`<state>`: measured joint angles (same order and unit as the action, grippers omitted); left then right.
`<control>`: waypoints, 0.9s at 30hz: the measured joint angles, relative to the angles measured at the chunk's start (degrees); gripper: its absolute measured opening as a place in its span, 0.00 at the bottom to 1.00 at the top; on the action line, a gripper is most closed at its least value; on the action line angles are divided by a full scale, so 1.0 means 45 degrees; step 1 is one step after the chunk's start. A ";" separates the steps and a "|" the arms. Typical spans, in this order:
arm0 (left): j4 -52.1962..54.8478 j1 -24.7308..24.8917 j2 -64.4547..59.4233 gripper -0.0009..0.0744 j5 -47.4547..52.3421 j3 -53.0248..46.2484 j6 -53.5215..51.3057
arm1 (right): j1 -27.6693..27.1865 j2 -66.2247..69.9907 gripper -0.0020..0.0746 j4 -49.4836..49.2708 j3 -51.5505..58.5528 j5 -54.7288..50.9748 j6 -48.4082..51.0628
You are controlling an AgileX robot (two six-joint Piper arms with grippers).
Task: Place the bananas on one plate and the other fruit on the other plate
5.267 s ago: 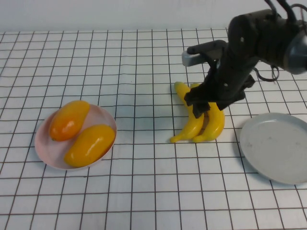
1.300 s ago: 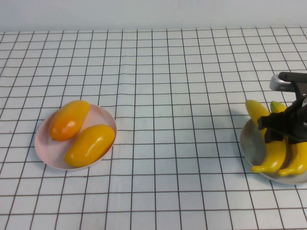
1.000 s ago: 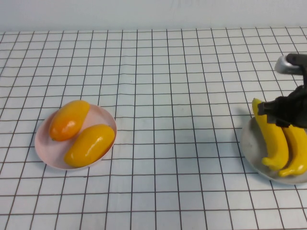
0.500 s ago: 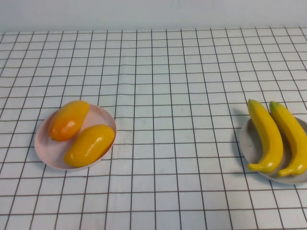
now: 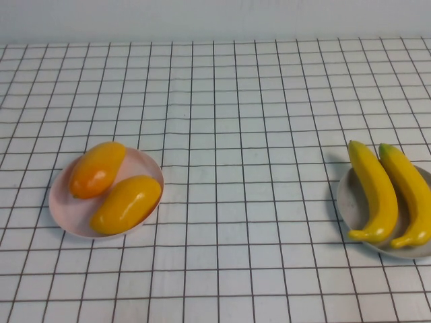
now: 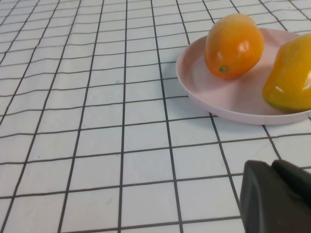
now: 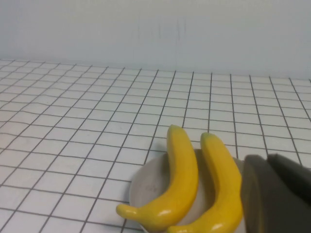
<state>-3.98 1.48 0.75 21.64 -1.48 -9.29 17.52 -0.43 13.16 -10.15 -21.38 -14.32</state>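
Note:
Two yellow bananas (image 5: 385,192) (image 7: 194,189) lie side by side on the grey-blue plate (image 5: 349,203) (image 7: 146,187) at the table's right edge. Two orange-yellow oval fruits (image 5: 111,188) (image 6: 234,44) rest on the pink plate (image 5: 62,208) (image 6: 214,97) at the left. Neither arm shows in the high view. My left gripper (image 6: 278,167) is shut and empty, low over the cloth, short of the pink plate. My right gripper (image 7: 272,162) is shut and empty, high above the table, drawn back short of the bananas' plate.
A white cloth with a black grid (image 5: 229,121) covers the table. A pale wall (image 7: 155,29) rises behind its far edge.
The right gripper let go of the bananas on the grey-blue plate, pulled back out of the high view and shut. The bananas settled on the plate. The pink plate's fruit stayed put.

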 joint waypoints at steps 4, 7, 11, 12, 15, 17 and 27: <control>0.0000 0.0000 0.0000 0.01 0.0000 0.0000 0.0000 | -0.0006 0.0000 0.01 0.0089 0.0131 -0.0113 -0.0105; 0.0000 0.0000 0.0000 0.01 0.0000 0.0000 0.0000 | -0.0157 -0.0022 0.01 -0.0365 0.0613 -0.0166 -0.0200; 0.0000 0.0000 0.0000 0.01 0.0000 0.0000 0.0000 | -0.1176 -0.0022 0.01 -0.1431 0.1767 0.0547 0.0030; 0.0000 0.0000 0.0000 0.01 0.0000 0.0000 0.0000 | -0.1602 -0.0022 0.01 -0.1713 0.2108 0.0983 0.0264; 0.0000 0.0000 0.0000 0.01 0.0000 0.0000 0.0000 | -0.2846 -0.0022 0.01 -0.2387 0.2537 0.1891 0.1098; 0.0000 0.0000 0.0000 0.01 0.0000 0.0000 0.0000 | -0.3551 -0.0022 0.01 -0.2471 0.2560 0.1947 0.1375; 0.0000 0.0000 0.0000 0.01 0.0000 0.0000 0.0000 | -0.4006 -0.0076 0.01 -0.2533 0.2589 0.0006 0.1497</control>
<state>-3.98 1.48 0.75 21.64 -1.48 -9.29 -0.51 -0.78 1.76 1.50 -21.35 -7.59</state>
